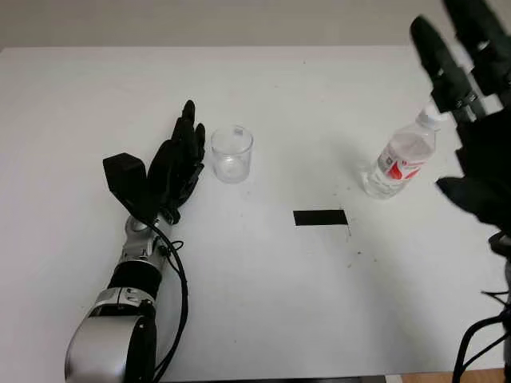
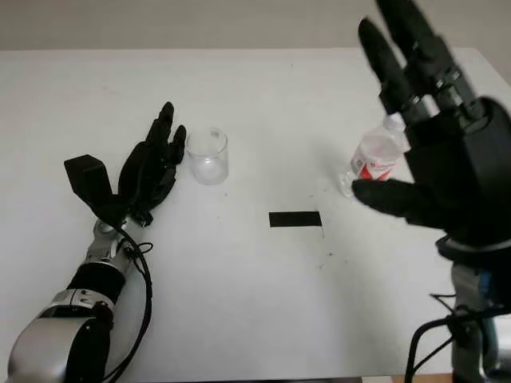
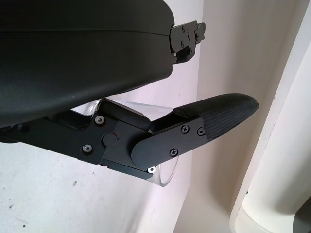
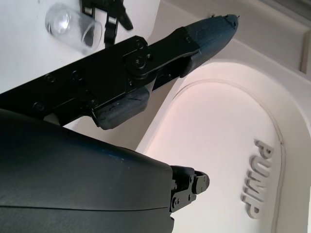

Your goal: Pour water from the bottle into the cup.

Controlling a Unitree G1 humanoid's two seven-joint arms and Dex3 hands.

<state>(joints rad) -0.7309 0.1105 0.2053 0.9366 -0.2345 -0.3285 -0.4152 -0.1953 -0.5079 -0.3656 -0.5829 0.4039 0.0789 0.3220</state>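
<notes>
My white table (image 1: 263,319) runs nearly to every edge of what I see ahead, with a small black rectangle of tape (image 1: 320,217) stuck flat on it and a few dark specks close by. Beyond its far edge stands a plain, pale grey-beige wall (image 1: 200,20). Off my right wrist I see a cream-white moulded panel (image 4: 218,160) with a raised arched outline, carrying the raised word PUMP (image 4: 256,177).
</notes>
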